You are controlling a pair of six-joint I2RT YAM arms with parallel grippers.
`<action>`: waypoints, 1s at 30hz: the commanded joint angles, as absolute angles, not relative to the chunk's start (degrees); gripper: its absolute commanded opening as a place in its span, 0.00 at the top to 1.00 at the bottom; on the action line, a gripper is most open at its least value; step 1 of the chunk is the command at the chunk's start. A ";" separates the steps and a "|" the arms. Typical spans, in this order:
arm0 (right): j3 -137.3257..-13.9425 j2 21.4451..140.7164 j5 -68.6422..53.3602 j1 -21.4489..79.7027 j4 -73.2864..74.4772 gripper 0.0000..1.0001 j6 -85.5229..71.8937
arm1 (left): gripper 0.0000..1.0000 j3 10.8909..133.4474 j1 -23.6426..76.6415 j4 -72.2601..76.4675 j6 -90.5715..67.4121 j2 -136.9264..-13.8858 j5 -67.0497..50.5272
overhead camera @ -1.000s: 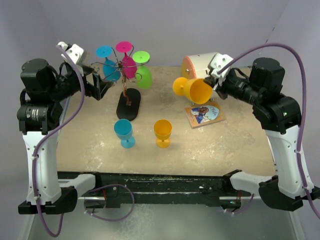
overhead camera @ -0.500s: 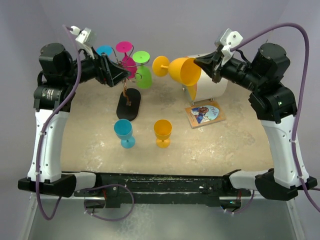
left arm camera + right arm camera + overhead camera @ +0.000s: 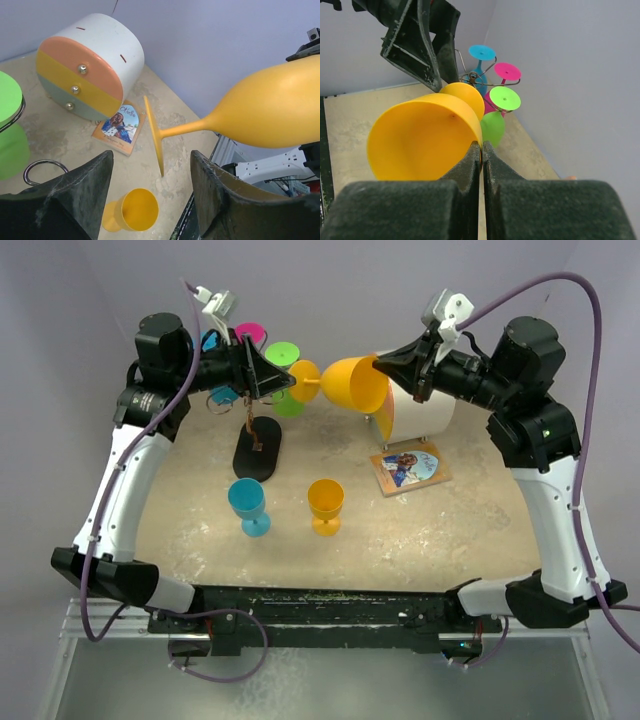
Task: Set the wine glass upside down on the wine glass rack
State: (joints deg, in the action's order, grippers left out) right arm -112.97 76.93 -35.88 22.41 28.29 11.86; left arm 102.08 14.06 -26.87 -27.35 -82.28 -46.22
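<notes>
An orange wine glass (image 3: 352, 386) lies on its side in the air, with its foot (image 3: 305, 375) pointing left. My right gripper (image 3: 385, 368) is shut on the glass's rim, as the right wrist view (image 3: 481, 145) shows. My left gripper (image 3: 275, 380) is open just right of the rack's top. In the left wrist view (image 3: 151, 160) the foot's lower edge (image 3: 156, 140) hangs between the open fingers. The wire wine glass rack (image 3: 257, 448) stands on its black oval base. Blue, pink and green glasses (image 3: 504, 97) hang on it upside down.
A white cylinder with an orange face (image 3: 415, 390) stands at the back right, below the held glass. A small picture card (image 3: 410, 466) lies in front of it. A blue glass (image 3: 248, 502) and an orange glass (image 3: 325, 502) stand upright mid-table.
The right arm rose, and both arms closed in on each other. The right gripper carried the orange glass left toward the rack. The left gripper swung right, past the rack top, to the glass's foot.
</notes>
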 commanded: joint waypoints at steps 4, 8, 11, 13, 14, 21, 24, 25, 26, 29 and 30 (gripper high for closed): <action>-114.42 76.33 -37.80 22.25 24.96 1.00 11.20 | 0.45 103.50 15.68 -23.81 -29.67 -83.85 -47.01; -113.96 76.38 -37.59 22.22 25.05 1.00 11.47 | 0.53 103.53 15.92 -23.29 -30.82 -84.93 -48.45; -113.37 76.38 -37.12 22.24 25.11 1.00 12.09 | 0.59 103.51 16.04 -22.90 -31.47 -85.41 -49.40; -112.94 76.29 -36.80 22.26 25.15 1.00 12.50 | 0.64 103.52 16.04 -22.81 -31.72 -85.70 -49.86; -112.76 76.21 -36.60 22.28 25.13 1.00 12.67 | 0.65 103.48 16.01 -22.77 -31.84 -85.68 -49.99; -111.95 76.20 -35.57 22.25 25.14 1.00 13.50 | 0.84 103.25 16.10 -21.85 -33.41 -86.64 -51.66; -111.31 76.07 -35.18 22.28 25.18 1.00 13.89 | 0.93 103.28 16.14 -21.75 -33.57 -86.67 -52.07; -111.09 75.99 -35.01 22.28 25.21 1.00 14.11 | 0.96 103.35 16.14 -21.82 -33.57 -86.62 -52.12; -110.83 75.94 -34.86 22.25 25.23 1.00 14.27 | 0.99 103.34 16.10 -21.81 -33.57 -86.42 -52.07; -110.14 75.51 -34.62 22.31 25.38 1.00 14.69 | 1.00 103.11 16.07 -21.81 -33.43 -85.93 -51.74; -109.90 75.43 -34.57 22.29 25.46 1.00 14.86 | 1.00 103.02 16.15 -21.81 -33.42 -85.72 -51.64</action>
State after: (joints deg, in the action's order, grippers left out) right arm -110.54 76.66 -36.42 22.44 28.10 13.56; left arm 102.08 15.81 -24.88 -32.88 -86.91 -49.71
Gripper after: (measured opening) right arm 0.008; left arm 0.016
